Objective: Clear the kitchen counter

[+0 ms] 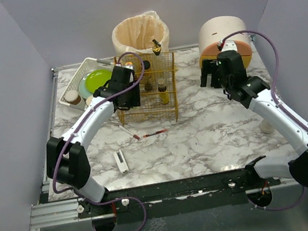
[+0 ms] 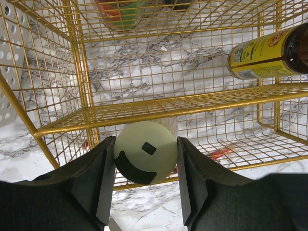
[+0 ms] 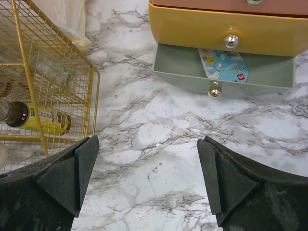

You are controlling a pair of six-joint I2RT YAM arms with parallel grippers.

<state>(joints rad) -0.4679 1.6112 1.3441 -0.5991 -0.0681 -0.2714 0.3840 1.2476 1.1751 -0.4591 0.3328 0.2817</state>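
The kitchen counter (image 1: 204,137) is a white marble-pattern top with grey veins. My left gripper (image 2: 146,159) is shut on a pale green round-lidded shaker (image 2: 144,149), its lid bearing a dark crescent and a small slot. It holds the shaker at the left side of the yellow wire rack (image 1: 160,100), at the lower shelf. In the top view the left gripper (image 1: 130,96) hides the shaker. My right gripper (image 3: 147,178) hangs open and empty over bare marble, in front of the drawer unit (image 3: 221,29). In the top view this right gripper (image 1: 211,78) is in front of the unit.
The rack holds a yellow-labelled bottle (image 2: 269,53) and other bottles. The unit's green drawer (image 3: 183,72) is open with a blue packet (image 3: 224,65) inside. A lined bin (image 1: 140,33) stands behind the rack and a white dish tray (image 1: 90,64) at back left. A red pen (image 1: 154,133) and a white bar (image 1: 121,161) lie in front.
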